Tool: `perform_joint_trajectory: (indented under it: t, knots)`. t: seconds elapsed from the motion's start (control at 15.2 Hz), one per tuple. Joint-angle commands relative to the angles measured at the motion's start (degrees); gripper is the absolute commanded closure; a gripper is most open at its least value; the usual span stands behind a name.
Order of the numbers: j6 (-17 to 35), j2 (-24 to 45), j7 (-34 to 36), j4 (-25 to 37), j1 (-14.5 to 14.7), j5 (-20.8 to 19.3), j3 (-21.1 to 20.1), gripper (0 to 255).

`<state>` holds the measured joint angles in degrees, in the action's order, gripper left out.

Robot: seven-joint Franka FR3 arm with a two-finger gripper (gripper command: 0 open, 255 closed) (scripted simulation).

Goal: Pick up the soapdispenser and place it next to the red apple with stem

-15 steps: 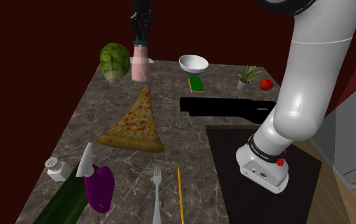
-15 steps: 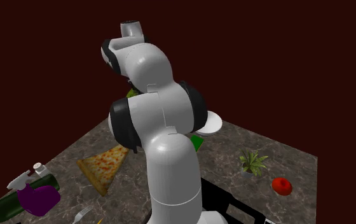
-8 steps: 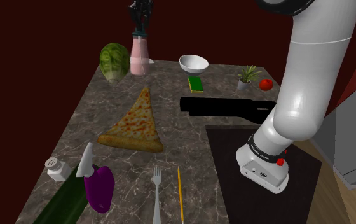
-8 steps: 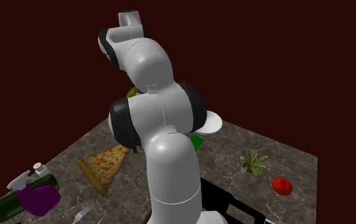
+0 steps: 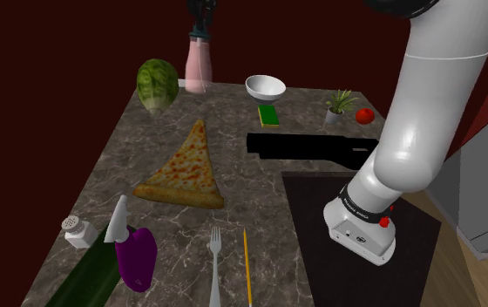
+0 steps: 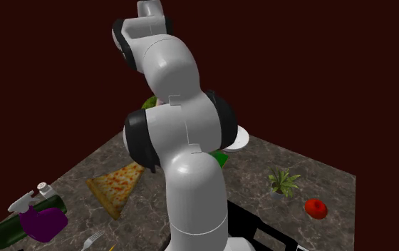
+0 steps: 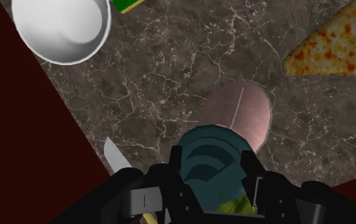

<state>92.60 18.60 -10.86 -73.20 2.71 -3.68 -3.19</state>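
Logged a dark, veined stone worktop against deep red walls. On it: pizza slice, white bowl, lettuce, potted plant, with the red apple just beside the plant toward the shoulder view's right. Found the end effector clamped on the teal top of the pink soap dispenser, upright near the far edge beside the lettuce, well apart from the apple. Versus one second ago: dispenser and end effector both higher in the shoulder view; rest of worktop unchanged.
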Motion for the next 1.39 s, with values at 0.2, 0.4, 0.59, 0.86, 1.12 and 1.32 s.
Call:
perform_joint_trajectory:
  t: [0.2, 0.4, 0.59, 0.86, 1.12, 1.32]
  knots:
    - [2.0, -8.5, -4.7, -10.2, -3.3, 0.8, 1.6, 255]
    - [2.4, -12.7, -7.9, -14.7, -5.2, 1.1, 2.9, 255]
    - [2.4, -16.4, -11.3, -18.2, -7.0, 1.3, 4.5, 255]
    - [2.0, -20.5, -15.9, -21.8, -9.3, 1.2, 6.8, 255]
    - [1.2, -23.8, -20.8, -24.1, -11.6, 0.9, 9.3, 255]
    - [0.5, -25.7, -24.5, -25.0, -13.3, 0.6, 11.3, 255]
